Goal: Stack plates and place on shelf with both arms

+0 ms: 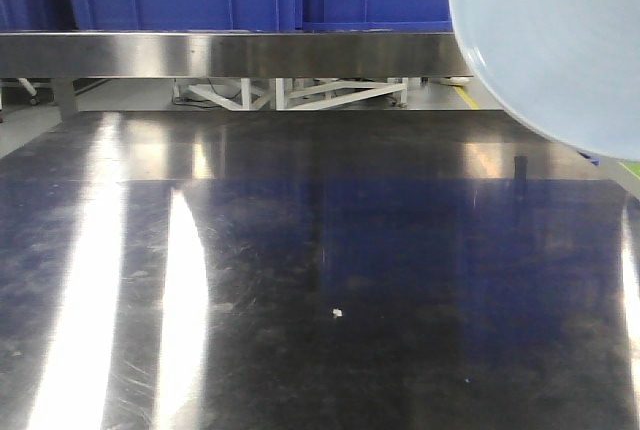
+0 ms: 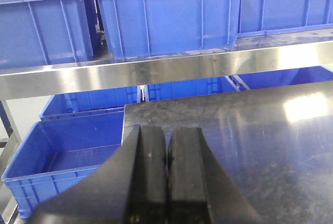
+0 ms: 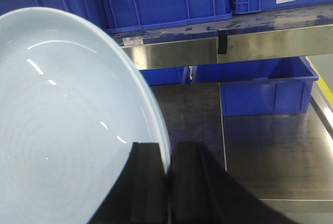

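A large pale-blue plate (image 3: 62, 130) fills the left of the right wrist view, held up off the table. My right gripper (image 3: 167, 153) is shut on its rim, one finger inside the plate and one outside. In the front view that plate (image 1: 560, 40) hangs in the upper right corner, above the dark table; neither gripper shows there. Over the table's left part my left gripper (image 2: 167, 135) is shut with nothing between its fingers. A steel shelf (image 1: 230, 53) runs across the back.
Blue plastic crates (image 2: 166, 13) stand on the shelf. More blue crates (image 2: 67, 156) sit on the floor left of the dark table (image 1: 320, 280), and another crate (image 3: 265, 91) lies under the shelf on the right. White frame legs (image 1: 300, 93) show beneath the shelf.
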`<state>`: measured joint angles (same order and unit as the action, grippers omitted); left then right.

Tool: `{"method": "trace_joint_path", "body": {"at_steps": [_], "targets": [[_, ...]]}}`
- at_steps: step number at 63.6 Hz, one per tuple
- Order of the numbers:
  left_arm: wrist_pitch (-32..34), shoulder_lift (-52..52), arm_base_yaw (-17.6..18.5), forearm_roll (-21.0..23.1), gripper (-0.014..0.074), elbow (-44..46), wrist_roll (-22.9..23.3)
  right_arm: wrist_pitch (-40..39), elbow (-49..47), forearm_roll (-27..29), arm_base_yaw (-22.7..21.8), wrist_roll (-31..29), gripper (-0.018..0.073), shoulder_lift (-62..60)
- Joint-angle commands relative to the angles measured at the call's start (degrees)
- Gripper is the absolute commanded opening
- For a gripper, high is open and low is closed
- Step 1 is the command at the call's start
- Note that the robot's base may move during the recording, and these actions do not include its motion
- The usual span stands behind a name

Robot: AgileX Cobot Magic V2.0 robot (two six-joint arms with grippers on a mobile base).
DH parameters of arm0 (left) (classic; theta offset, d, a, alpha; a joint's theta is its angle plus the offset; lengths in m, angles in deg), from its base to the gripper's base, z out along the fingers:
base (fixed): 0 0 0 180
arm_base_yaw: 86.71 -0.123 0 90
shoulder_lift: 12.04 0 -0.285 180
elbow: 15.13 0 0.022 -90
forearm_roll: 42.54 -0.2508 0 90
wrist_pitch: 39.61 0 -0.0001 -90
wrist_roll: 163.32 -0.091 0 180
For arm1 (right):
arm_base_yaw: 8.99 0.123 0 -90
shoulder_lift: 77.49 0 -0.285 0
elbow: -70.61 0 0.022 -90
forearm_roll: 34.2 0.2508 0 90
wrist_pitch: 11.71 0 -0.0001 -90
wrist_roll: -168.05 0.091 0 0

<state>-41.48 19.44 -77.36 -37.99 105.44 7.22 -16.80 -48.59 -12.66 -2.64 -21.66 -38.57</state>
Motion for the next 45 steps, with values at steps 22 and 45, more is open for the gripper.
{"method": "trace_joint_path", "body": {"at_steps": [22, 45], "targets": [[4.87, 0.28, 0.42, 0.02, 0.0083, 1.79, 0.65, -5.3, -1.89, -0.31, -0.39, -0.18, 0.0024, -0.14], [4.87, 0.28, 0.42, 0.02, 0.0083, 1.79, 0.65, -5.3, -1.89, -0.31, -0.39, -0.18, 0.0024, -0.14]]}}
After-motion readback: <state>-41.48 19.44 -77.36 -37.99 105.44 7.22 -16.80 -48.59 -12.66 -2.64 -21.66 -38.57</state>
